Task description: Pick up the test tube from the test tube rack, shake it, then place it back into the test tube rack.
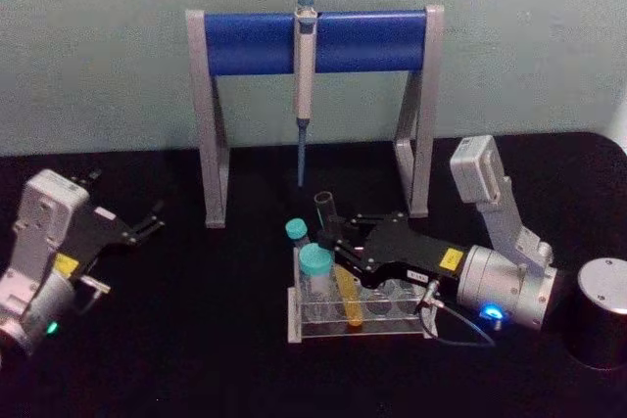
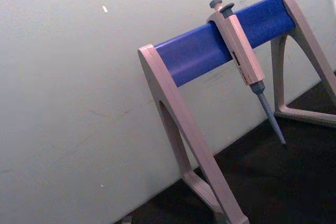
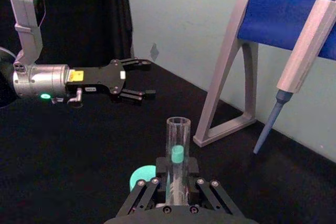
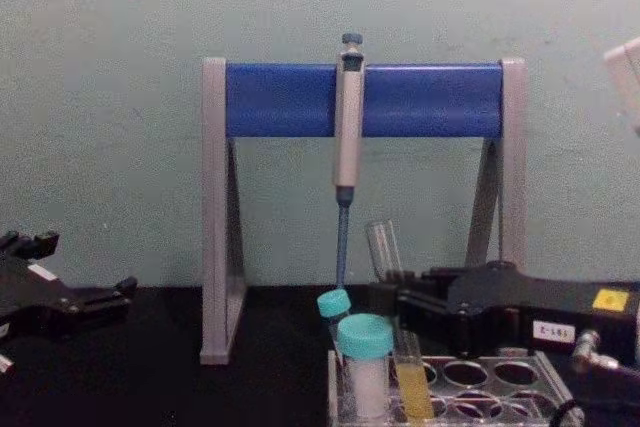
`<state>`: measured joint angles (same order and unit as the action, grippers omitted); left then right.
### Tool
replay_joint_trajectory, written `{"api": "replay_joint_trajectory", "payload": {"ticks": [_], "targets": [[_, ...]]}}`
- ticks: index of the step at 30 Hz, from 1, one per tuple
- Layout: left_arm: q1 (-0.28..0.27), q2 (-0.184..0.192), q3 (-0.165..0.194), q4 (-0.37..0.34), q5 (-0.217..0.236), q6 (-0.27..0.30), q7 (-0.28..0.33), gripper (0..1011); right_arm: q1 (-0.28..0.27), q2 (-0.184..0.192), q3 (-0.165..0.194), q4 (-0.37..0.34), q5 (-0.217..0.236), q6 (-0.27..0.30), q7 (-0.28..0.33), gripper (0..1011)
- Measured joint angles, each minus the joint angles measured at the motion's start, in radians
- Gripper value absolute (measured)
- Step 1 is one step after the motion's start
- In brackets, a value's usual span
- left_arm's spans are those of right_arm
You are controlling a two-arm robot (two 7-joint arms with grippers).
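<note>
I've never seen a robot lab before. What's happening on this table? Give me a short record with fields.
held item: test tube, tilted, yellow liquid low, lower end inside the test tube rack
working arm: right pincer, shut on the test tube above the rack
other arm: left pincer, open, idle on the left
rack neighbours: two teal-capped tubes
background: pipette hanging on a grey-and-blue stand
</note>
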<state>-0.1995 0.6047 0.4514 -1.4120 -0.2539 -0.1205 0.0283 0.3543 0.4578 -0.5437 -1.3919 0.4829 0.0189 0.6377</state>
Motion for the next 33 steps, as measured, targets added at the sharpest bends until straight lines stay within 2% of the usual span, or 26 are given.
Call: {"api": "replay_joint_trajectory", "payload": {"ticks": [21, 33], "targets": [[0.000, 0.000, 0.000, 0.000, 0.000, 0.000, 0.000, 1001, 0.000, 0.000, 0.000, 0.000, 0.001, -0.001, 0.000, 229], [0.000, 0.000, 0.000, 0.000, 0.000, 0.000, 0.000, 1001, -0.035, 0.013, 0.027, -0.012, 0.054, -0.069, 0.026, 229]]}}
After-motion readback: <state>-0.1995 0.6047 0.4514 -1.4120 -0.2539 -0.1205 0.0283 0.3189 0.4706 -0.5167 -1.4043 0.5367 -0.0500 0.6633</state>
